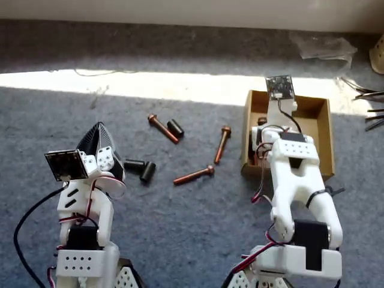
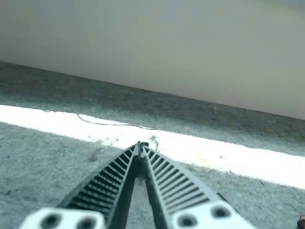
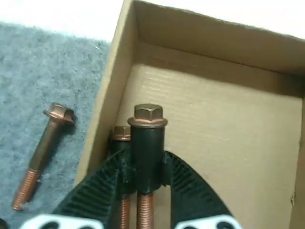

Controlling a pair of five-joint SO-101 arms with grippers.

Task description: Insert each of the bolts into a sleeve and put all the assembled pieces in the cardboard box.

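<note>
**Right end effector** (image 3: 145,164): pinched on the black sleeve (image 3: 146,150) of an assembled piece. The copper bolt (image 3: 148,114) runs through the sleeve, with its head ahead of the fingers and its threads trailing back between them. You are holding the piece over the cardboard box (image 3: 107,100), close to one side wall. It hangs just above a second assembled piece (image 3: 121,133) that lies against the same wall.

**Step in hand, as judged: the drop into the box.**
- Lower the piece toward the box floor before you let go; dropped from height, the bolt may slide out of the sleeve.
- Keep the piece near level as it goes down.
- Shift a little toward the bare middle of the floor, so the spreading fingers clear the wall and do not land on the finished piece.
- Spread the fingers only as far as the sleeve needs, then lift straight out.

**Outside the box**, on the desk (image 1: 198,228): three loose bolts (image 1: 163,128) (image 1: 222,144) (image 1: 194,175) and three bare sleeves (image 1: 175,127) (image 1: 134,164) (image 1: 148,172), none yet joined.

**Left end effector** (image 2: 141,151): pressed together on nothing, raised above the desk and well apart from the box. Leave it there until the release is done.
</note>
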